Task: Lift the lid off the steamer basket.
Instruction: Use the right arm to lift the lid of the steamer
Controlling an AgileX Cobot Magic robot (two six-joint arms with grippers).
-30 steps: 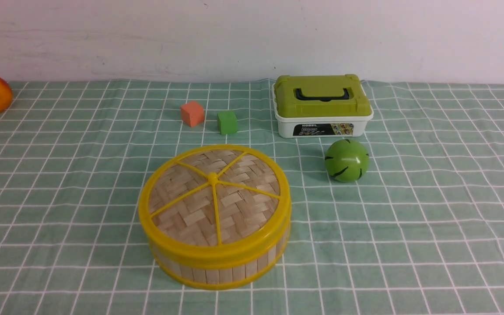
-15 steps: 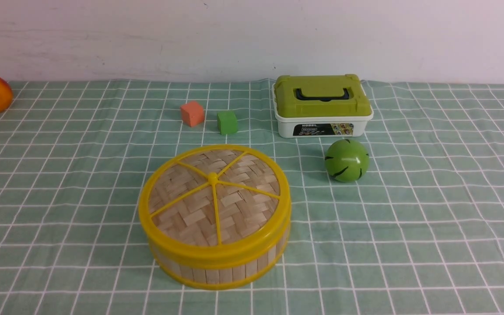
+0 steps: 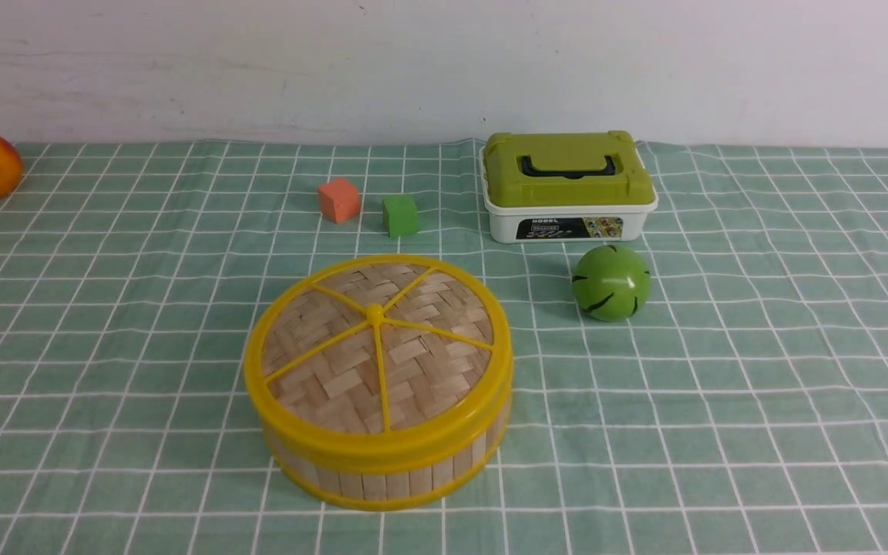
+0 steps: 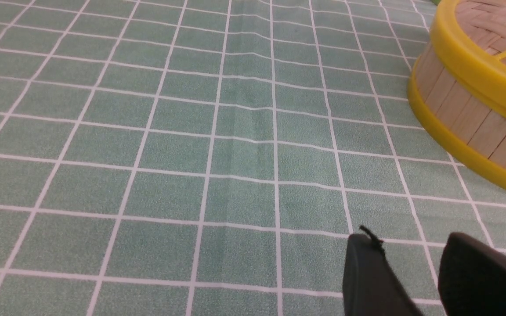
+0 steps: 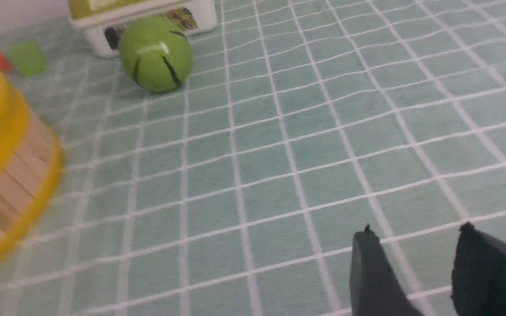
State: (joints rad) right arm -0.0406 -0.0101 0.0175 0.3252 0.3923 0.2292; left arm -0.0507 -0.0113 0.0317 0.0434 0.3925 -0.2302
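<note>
Lid (image 3: 428, 370) and steamer basket (image 3: 375, 484) are seen stacked upright left of the table's (image 3: 706, 432) centre, knob upward; being round, no long axis is shown. Jaws of the left gripper (image 4: 406, 259) and right gripper (image 5: 415, 250) are spread, with nothing pinched between them.

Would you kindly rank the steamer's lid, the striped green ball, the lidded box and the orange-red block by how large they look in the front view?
1. Lid
2. Lidded box
3. Striped green ball
4. Orange-red block
</note>
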